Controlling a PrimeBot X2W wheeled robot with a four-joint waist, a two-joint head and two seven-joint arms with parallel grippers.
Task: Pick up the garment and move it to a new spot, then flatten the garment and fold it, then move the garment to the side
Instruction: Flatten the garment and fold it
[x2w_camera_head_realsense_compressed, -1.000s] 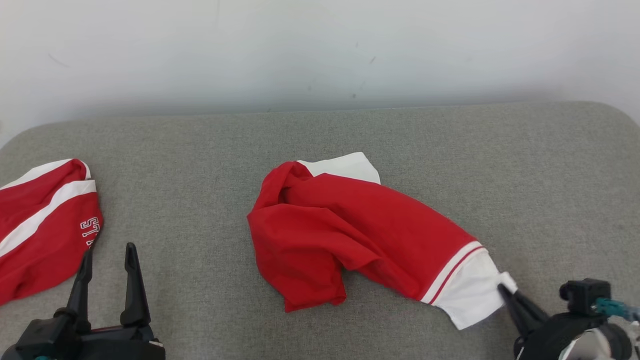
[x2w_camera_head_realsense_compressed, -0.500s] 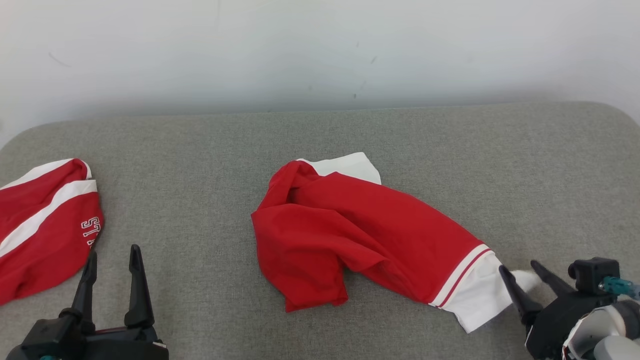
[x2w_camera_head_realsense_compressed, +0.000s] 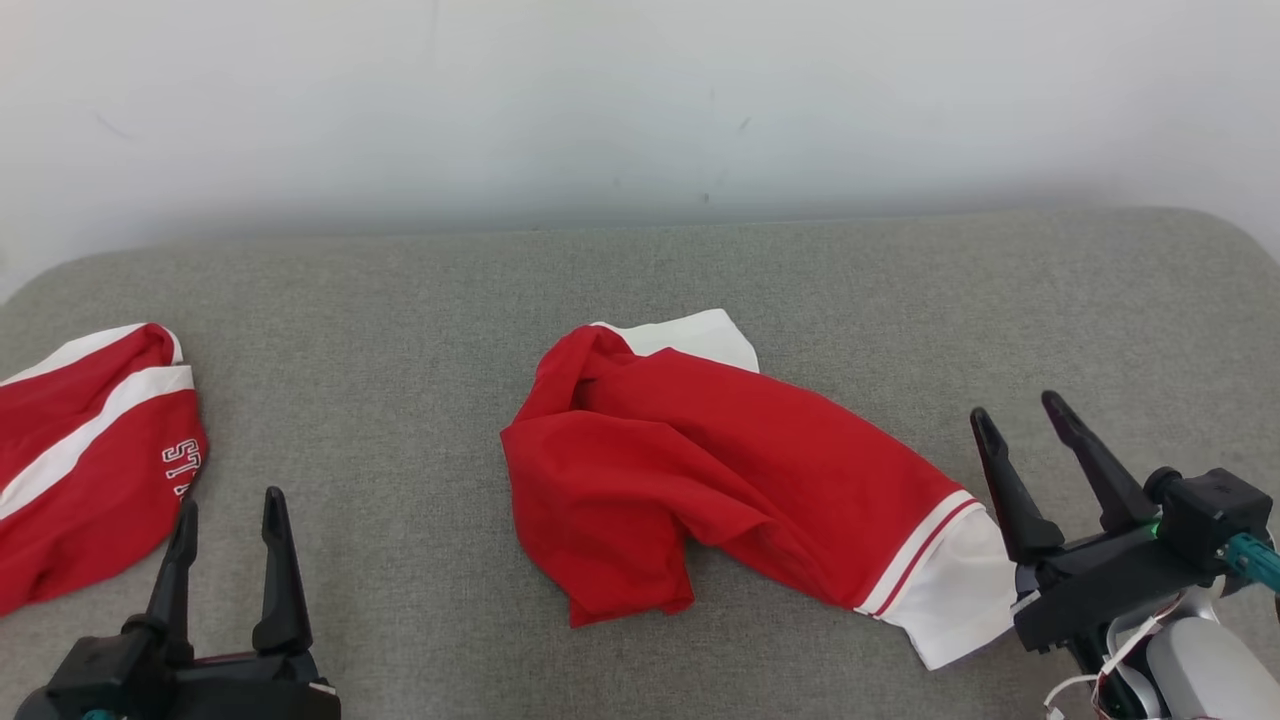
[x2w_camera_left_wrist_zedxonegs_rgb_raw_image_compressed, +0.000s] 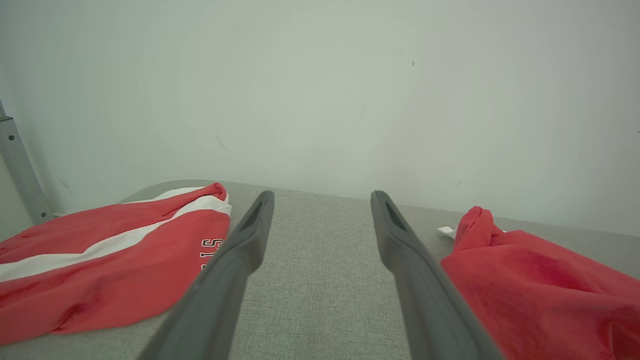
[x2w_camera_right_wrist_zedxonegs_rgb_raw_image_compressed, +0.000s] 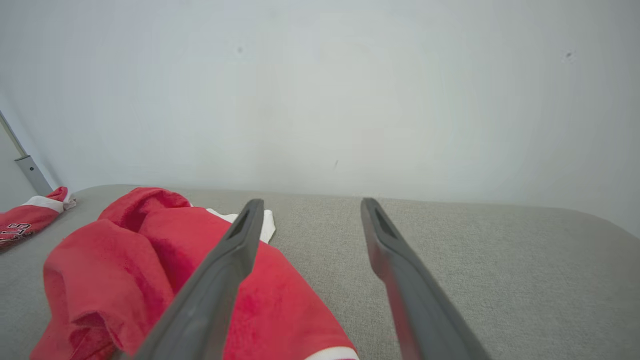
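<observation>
A crumpled red garment (x2w_camera_head_realsense_compressed: 720, 470) with white trim lies in the middle of the grey cushioned surface (x2w_camera_head_realsense_compressed: 400, 300); it also appears in the left wrist view (x2w_camera_left_wrist_zedxonegs_rgb_raw_image_compressed: 540, 285) and the right wrist view (x2w_camera_right_wrist_zedxonegs_rgb_raw_image_compressed: 150, 260). Its white cuff end (x2w_camera_head_realsense_compressed: 955, 590) lies loose at the lower right. My right gripper (x2w_camera_head_realsense_compressed: 1018, 418) is open just right of that cuff, raised, holding nothing. My left gripper (x2w_camera_head_realsense_compressed: 228, 508) stands open at the lower left, empty, between the two garments. In their own wrist views, the left gripper (x2w_camera_left_wrist_zedxonegs_rgb_raw_image_compressed: 322, 197) and right gripper (x2w_camera_right_wrist_zedxonegs_rgb_raw_image_compressed: 309, 205) show spread fingers.
A second red garment (x2w_camera_head_realsense_compressed: 90, 450) with white stripes and lettering lies at the left edge of the surface, also in the left wrist view (x2w_camera_left_wrist_zedxonegs_rgb_raw_image_compressed: 110, 260). A pale wall (x2w_camera_head_realsense_compressed: 640, 100) stands behind the surface. Bare grey surface stretches to the right.
My right gripper opened and let go of the white cuff, then rose and moved up away from it. The cuff settled flat. The left gripper stayed put.
</observation>
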